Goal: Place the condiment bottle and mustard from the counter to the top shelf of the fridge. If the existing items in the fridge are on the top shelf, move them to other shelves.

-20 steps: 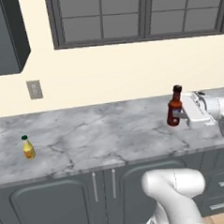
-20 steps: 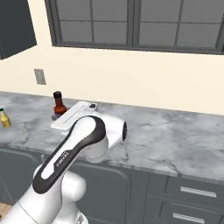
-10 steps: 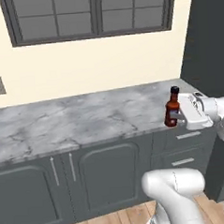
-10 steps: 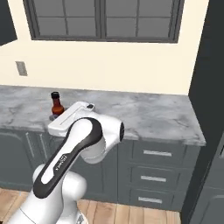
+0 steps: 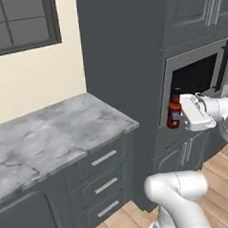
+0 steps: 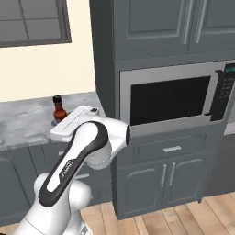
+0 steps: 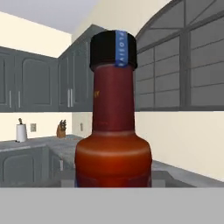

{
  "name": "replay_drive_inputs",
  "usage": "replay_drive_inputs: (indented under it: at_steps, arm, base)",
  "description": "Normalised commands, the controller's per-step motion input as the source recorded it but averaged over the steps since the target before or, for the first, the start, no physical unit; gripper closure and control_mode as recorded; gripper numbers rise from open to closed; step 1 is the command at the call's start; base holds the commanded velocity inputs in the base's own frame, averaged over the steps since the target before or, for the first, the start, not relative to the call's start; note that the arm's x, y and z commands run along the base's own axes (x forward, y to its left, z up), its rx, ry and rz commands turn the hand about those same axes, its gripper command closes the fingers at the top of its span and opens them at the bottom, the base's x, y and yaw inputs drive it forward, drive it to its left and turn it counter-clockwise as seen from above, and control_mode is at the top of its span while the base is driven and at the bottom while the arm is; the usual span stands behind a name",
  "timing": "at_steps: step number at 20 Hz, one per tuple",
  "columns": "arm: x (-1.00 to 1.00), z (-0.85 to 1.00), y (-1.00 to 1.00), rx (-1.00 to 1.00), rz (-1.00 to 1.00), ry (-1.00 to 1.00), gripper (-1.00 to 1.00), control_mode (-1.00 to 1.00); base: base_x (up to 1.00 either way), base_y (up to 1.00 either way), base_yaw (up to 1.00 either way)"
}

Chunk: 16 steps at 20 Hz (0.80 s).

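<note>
claw: grips condiment bottle | ahead: microwave | beside: counter

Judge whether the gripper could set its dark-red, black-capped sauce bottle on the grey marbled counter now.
Probably yes: the gripper holds the bottle upright in open air, and the counter beside it looks bare.

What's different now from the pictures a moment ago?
The base drove along the counter, so the whole view swung from the window to the tall dark cabinets and the microwave. The mustard on the counter has dropped out of sight. What stayed the same: the gripper is still shut on the condiment bottle, upright and carried along.
</note>
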Motion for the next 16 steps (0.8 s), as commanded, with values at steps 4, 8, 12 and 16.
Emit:
replay_drive_inputs:
  at_steps: [4, 8, 12, 16]
  arm:
    - [0.00, 0.00, 0.00, 0.00, 0.00, 0.00, 1.00, 1.00]
    - [0.00, 0.00, 0.00, 0.00, 0.00, 0.00, 1.00, 1.00]
    - [0.00, 0.00, 0.00, 0.00, 0.00, 0.00, 1.00, 1.00]
    - [0.00, 0.00, 0.00, 0.00, 0.00, 0.00, 1.00, 1.00]
  base:
    - [0.10, -1.00, -0.58]
    - [0.62, -1.00, -0.41]
    - [0.97, -0.94, -0.27]
    - [1.00, -0.62, -0.08]
